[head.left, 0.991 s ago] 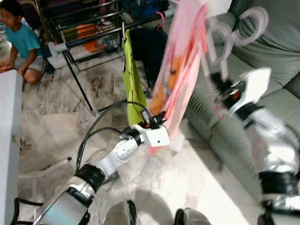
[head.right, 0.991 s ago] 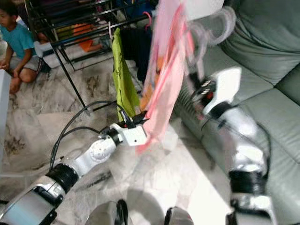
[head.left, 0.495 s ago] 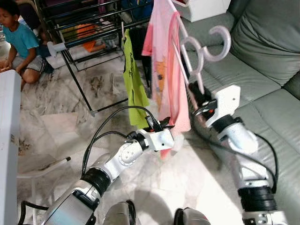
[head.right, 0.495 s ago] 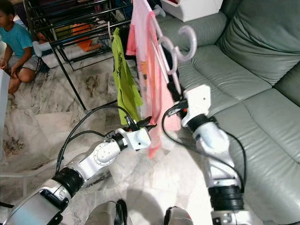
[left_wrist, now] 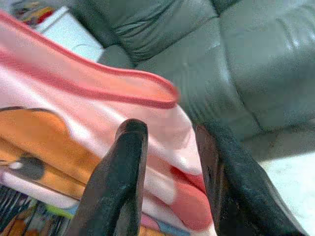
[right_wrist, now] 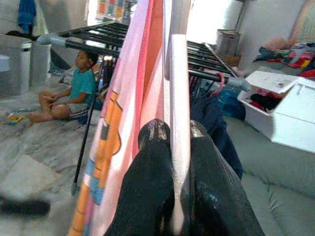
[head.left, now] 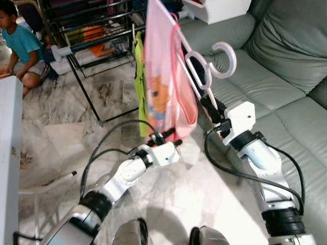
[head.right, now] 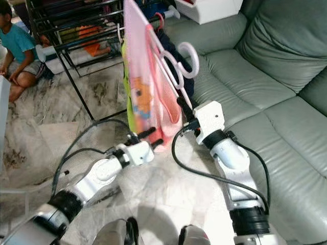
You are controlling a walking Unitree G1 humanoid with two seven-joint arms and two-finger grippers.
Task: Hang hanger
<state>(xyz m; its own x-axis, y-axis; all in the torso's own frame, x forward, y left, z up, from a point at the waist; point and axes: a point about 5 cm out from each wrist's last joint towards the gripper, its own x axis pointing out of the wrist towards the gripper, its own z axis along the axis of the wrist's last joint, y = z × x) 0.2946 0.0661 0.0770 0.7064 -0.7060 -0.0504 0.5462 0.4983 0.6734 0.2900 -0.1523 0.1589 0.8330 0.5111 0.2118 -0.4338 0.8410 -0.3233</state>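
A big grey-green leather sofa (head.left: 286,56) fills the right side of the room. It stands on a pale marble floor (head.left: 61,127). One black metal drying rack (head.left: 87,30) stands at the back, with a lime green shirt (head.left: 139,76) and some dark clothes hanging on it. One person in a teal top (head.left: 23,46) sits on the floor near the rack. One white plastic box with an open lid (head.right: 209,9) sits by the sofa arm, and dark things lie inside it.

One pink shirt with an orange cartoon picture (head.left: 163,81) hangs on one white plastic hanger (head.left: 207,64). No words can be read on the shirt. The hanger is up in the air between the sofa and the rack, and its hook is free, touching no bar.

The right tool (head.left: 208,104) has its two black fingers (right_wrist: 152,172) squeezed tight on the straight white stem of the hanger. The left tool (head.left: 162,138) is at the bottom hem of the pink shirt. Its two black fingers (left_wrist: 123,172) are apart, with nothing between them.
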